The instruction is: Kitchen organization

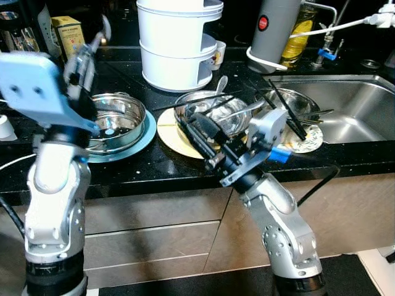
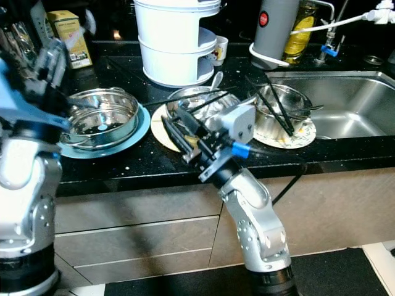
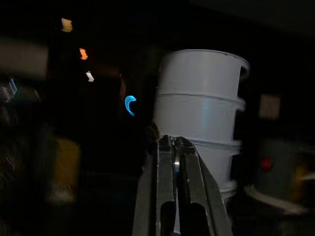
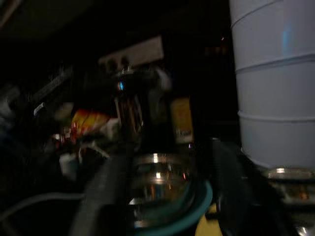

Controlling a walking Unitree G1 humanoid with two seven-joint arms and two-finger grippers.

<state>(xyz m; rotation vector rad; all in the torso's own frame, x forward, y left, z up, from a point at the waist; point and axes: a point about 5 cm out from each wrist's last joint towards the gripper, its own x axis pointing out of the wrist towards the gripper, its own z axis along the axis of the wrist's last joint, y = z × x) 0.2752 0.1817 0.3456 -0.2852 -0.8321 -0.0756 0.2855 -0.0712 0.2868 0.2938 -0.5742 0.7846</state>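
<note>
Left tool [image 3: 174, 147] pinched narrow, right tool [image 1: 200, 139] spread wide — over black counter [image 1: 154, 166] beside steel sink [image 1: 355, 105].

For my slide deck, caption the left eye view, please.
Right gripper reaches low over the yellow plate beside a steel pot on the black counter.

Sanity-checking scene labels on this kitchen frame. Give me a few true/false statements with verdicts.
1. The steel pot sits on a teal plate. True.
2. The sink basin is full of dishes. False: it looks bare; the dishes are on the counter.
3. The left gripper has its fingers together. True.
4. The white stacked container stands in front of the bowls. False: it stands behind them.
5. Black chopsticks rest across the bowl by the sink. True.
</note>
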